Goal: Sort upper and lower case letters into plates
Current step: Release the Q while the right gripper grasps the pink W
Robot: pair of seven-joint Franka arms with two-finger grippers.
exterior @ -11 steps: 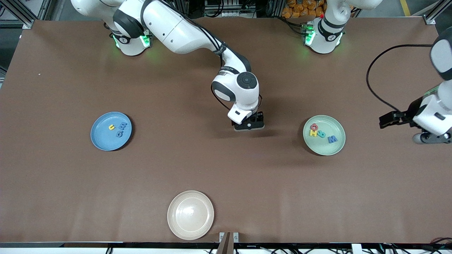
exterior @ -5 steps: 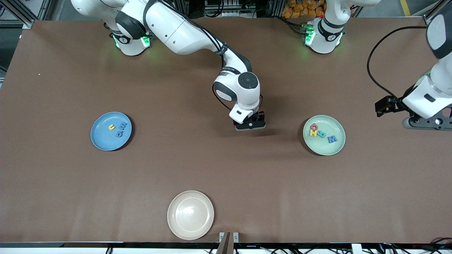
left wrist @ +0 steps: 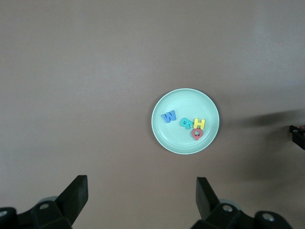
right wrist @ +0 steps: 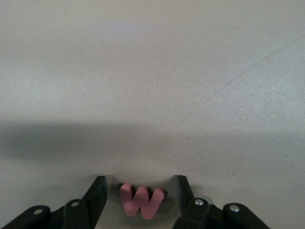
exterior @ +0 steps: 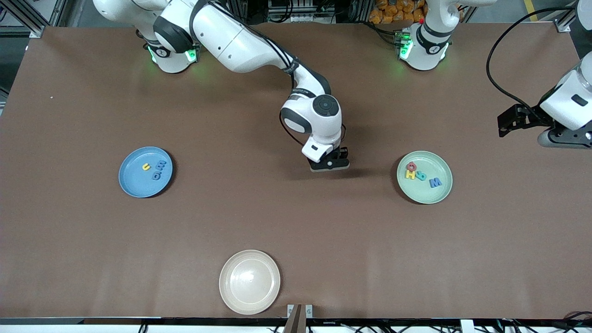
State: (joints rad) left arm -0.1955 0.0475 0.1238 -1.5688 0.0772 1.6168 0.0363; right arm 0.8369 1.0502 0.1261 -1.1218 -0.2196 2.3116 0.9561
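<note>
Letters lie in two plates, and one more sits on the bare table point(exterior: 296, 231); clock hours here are read on the front view, with 12 toward the robots' bases

The blue plate point(exterior: 138, 187) is at 9 o'clock on the table. It holds a yellow u point(exterior: 146, 167), with dark blue letters point(exterior: 161, 164) at the u's 3 and 5 o'clock; how many of these there are cannot be told

The mint green plate point(exterior: 428, 196) is at 3 o'clock. A red letter point(exterior: 411, 166) lies at the plate's 11 o'clock, a yellow H point(exterior: 410, 175) touches it at its 6 o'clock, a teal letter point(exterior: 421, 175) is just beside the H at 3 o'clock, and a blue M point(exterior: 435, 182) lies near the teal one at 4 o'clock

A cream plate point(exterior: 249, 296) sits at the table's 6 o'clock edge

The right gripper point(exterior: 329, 165) is down at the tabletop near the middle, between the blue and green plates. Its jaws are spread on either side of a pink W point(right wrist: 142, 200) that lies flat on the table, with a gap showing between the letter and each finger point(right wrist: 97, 191)

The left gripper point(left wrist: 140, 183) hangs in the air over the table at 2 o'clock from the green plate, jaws spread wide and holding nothing
</note>
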